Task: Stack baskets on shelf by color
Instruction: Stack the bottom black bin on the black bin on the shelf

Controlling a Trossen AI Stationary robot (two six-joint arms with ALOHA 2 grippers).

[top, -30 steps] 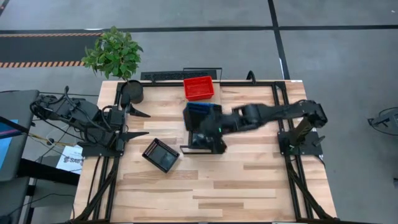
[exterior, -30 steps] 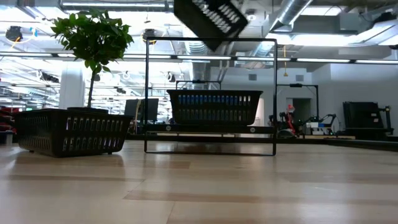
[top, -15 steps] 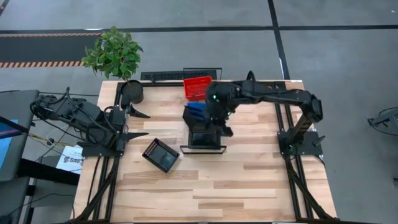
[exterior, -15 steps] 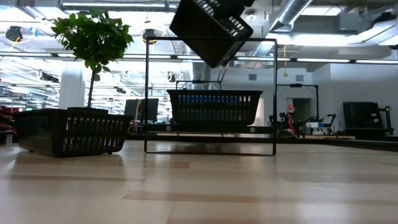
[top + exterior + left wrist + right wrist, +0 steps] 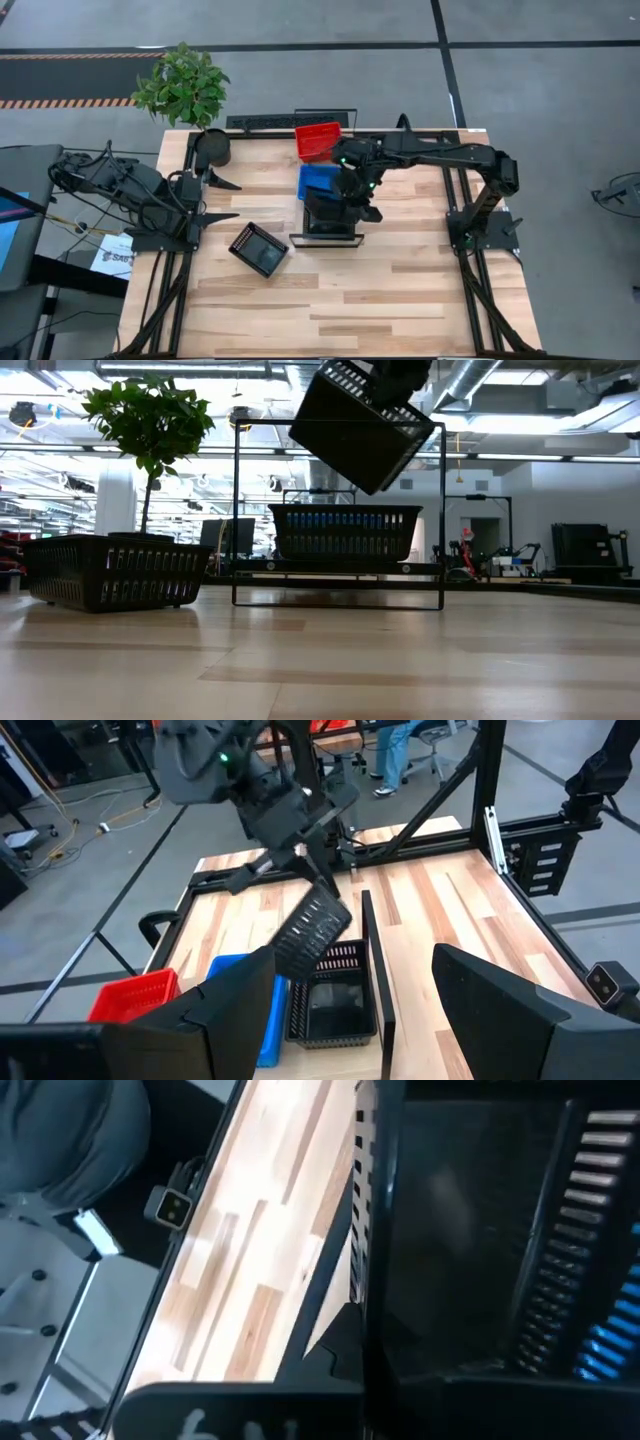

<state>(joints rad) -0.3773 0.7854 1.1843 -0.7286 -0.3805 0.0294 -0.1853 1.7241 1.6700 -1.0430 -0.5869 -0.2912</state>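
Swung over shelf [image 5: 325,238] since earlier: black basket [image 5: 362,426], light, stiff mesh, pinched at rim by right fingers [image 5: 300,845]; left fingers [image 5: 480,1010] wide.

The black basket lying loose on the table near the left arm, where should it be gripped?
Grip the loose black basket by one long rim wall, coming straight down from above: it sits upright, mouth open upward, turned diagonally, with bare table around it. The left gripper is nearest.

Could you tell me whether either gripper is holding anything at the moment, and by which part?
The right gripper holds a black basket, tilted in the air, by its rim. The left gripper is open and holds nothing.
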